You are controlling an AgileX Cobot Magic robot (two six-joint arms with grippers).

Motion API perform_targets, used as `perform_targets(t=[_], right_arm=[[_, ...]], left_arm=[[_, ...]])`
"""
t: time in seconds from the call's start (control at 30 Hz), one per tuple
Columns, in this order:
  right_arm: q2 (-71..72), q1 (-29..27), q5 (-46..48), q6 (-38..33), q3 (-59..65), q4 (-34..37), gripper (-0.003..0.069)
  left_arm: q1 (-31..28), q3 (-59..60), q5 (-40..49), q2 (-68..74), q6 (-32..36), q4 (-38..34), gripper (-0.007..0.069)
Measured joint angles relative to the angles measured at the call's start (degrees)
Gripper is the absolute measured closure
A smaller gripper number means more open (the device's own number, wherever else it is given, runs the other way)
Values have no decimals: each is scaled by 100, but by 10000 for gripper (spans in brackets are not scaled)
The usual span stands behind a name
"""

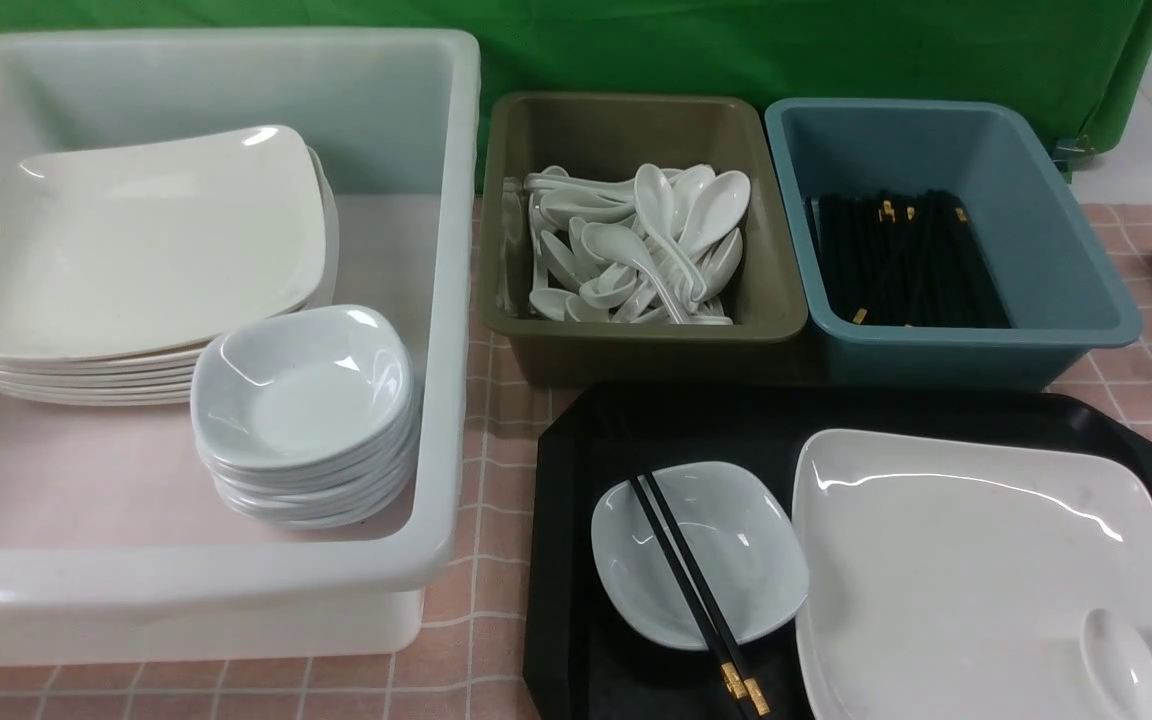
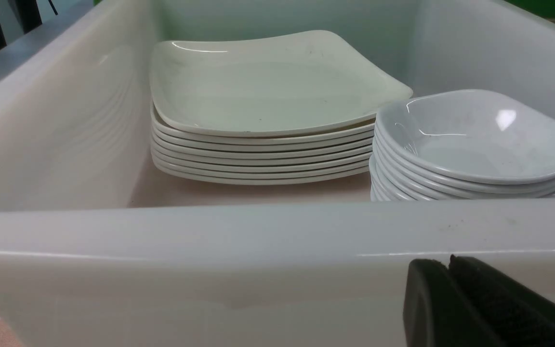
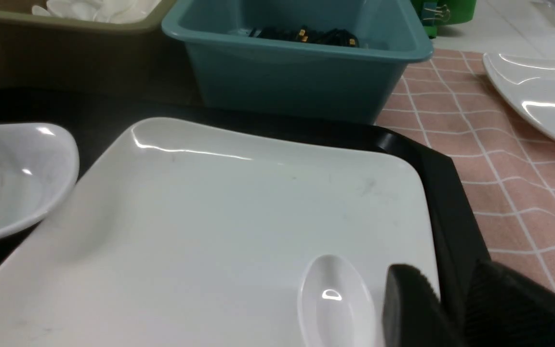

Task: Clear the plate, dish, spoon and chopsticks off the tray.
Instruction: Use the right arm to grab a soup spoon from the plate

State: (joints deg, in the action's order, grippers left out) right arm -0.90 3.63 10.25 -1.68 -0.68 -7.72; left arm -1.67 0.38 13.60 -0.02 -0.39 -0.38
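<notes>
While the left gripper [image 2: 451, 264] sits squeezed shut by the white tub [image 2: 210, 231], the black tray [image 1: 576, 450] holds the dish [image 1: 736, 520] with the chopsticks [image 1: 686, 580] lying across it. Next comes the big plate [image 1: 956, 570] with the spoon [image 1: 1121, 660] on it, and the right gripper [image 3: 446, 289] has its jaws apart beside that spoon.
</notes>
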Motion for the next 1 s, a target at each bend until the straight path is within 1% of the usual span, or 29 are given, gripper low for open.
perform_targets(t=[0.43,0.5,0.53,0.57,0.63,0.7,0.77,0.8,0.87,1.0], right_arm=[[0,0,0,0,0,0,416],[0,0,0,168,0,14,416],[0,0,-17,481,0,51,416],[0,0,-43,935,0,160,416],[0,0,-69,1912,0,598,416],[0,0,-74,3243,7,976,416],[0,0,-81,4494,6,1148,416],[0,0,-81,4816,6,1178,416],[0,0,-81,5086,6,1197,416],[0,0,-216,5340,27,1235,416]], left_arm=[[0,0,0,0,0,0,605],[0,0,0,0,0,0,605],[0,0,0,0,0,0,605],[0,0,0,0,0,0,605],[0,0,0,0,0,0,605],[0,0,0,0,0,0,605],[0,0,0,0,0,0,605],[0,0,0,0,0,0,605],[0,0,0,0,0,0,605],[0,0,0,0,0,0,605]])
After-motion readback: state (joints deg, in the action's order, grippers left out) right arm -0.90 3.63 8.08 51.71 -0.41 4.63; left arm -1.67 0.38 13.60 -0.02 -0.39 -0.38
